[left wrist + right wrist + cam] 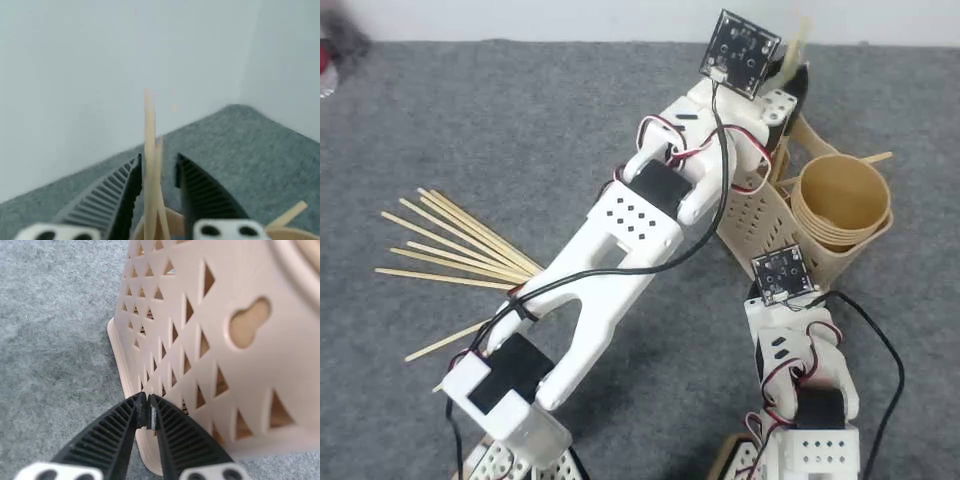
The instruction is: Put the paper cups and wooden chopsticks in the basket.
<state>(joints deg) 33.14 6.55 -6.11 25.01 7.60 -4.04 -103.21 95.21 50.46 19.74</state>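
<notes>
Basket (750, 215) right, chopsticks (450, 240) left.
Paper cups (840, 200) stacked in the basket; chopsticks lie on the table (470, 120) well left of it.

Colour ref.: basket (225, 340) beige, triangular cut-outs; paper cups (840, 200) tan; chopsticks (149, 145) pale wood; table (470, 120) grey, speckled; arms (620, 250) white w/ black motors; left gripper (157, 180), right gripper (146, 412) black, ribbed.

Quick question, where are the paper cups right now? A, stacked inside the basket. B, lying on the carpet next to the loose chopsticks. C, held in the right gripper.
A: the paper cups stand nested in one stack inside the basket, the loose chopsticks lie on the carpet with no cup beside them, and the right gripper is shut with no cup in it.
</notes>
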